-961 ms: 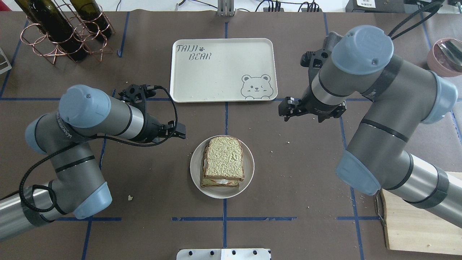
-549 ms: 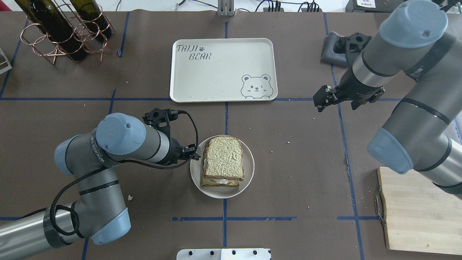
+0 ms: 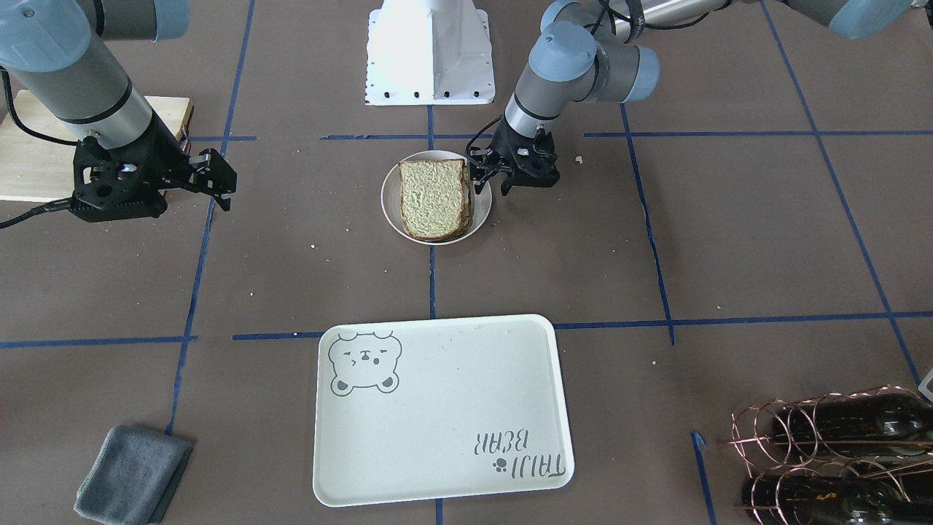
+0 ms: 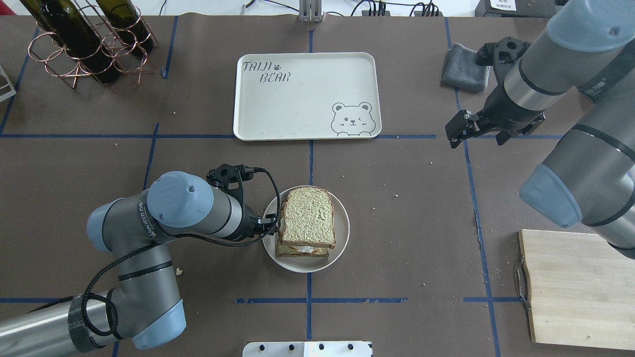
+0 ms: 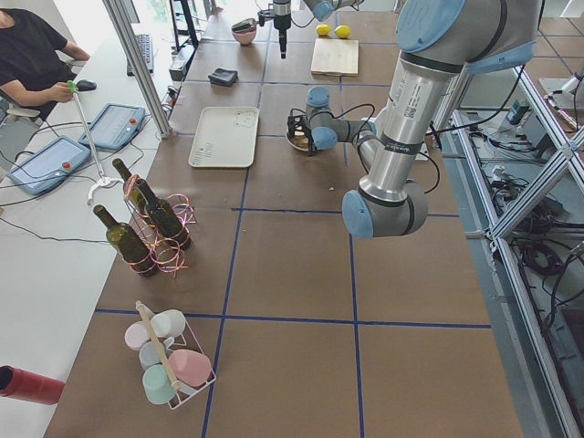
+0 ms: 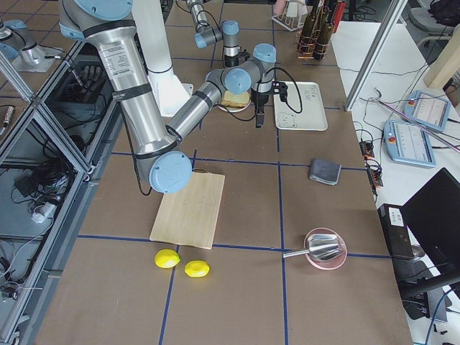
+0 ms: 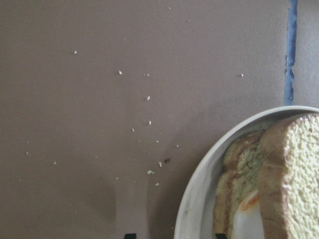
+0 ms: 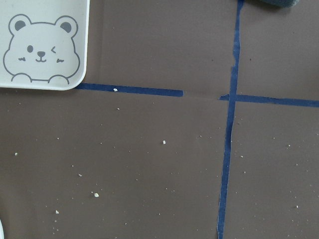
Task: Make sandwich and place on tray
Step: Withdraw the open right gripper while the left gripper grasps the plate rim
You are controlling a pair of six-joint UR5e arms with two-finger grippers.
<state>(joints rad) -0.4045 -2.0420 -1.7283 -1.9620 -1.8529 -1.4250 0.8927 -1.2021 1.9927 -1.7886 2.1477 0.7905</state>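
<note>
sandwich (image 4: 307, 218) of porous square bread on round pale plate (image 4: 343, 233), left gripper (image 4: 272, 227) parted at its rim, right gripper (image 4: 452, 131) parted

Overhead view:
- A copper wire rack of dark wine bottles (image 4: 84, 49) occupies the upper left.
- A folded grey cloth (image 4: 464, 67) lies at upper right.
- A light wooden cutting board (image 4: 570, 287) lies at lower right.
- A small round pale plate (image 4: 307, 265) sits at centre.

Right-side view:
- Two lemons (image 6: 167, 259) lie near the board's lower edge.
- A pink bowl (image 6: 327, 264) holding a metal scoop (image 6: 320, 248) sits at lower right.
</note>
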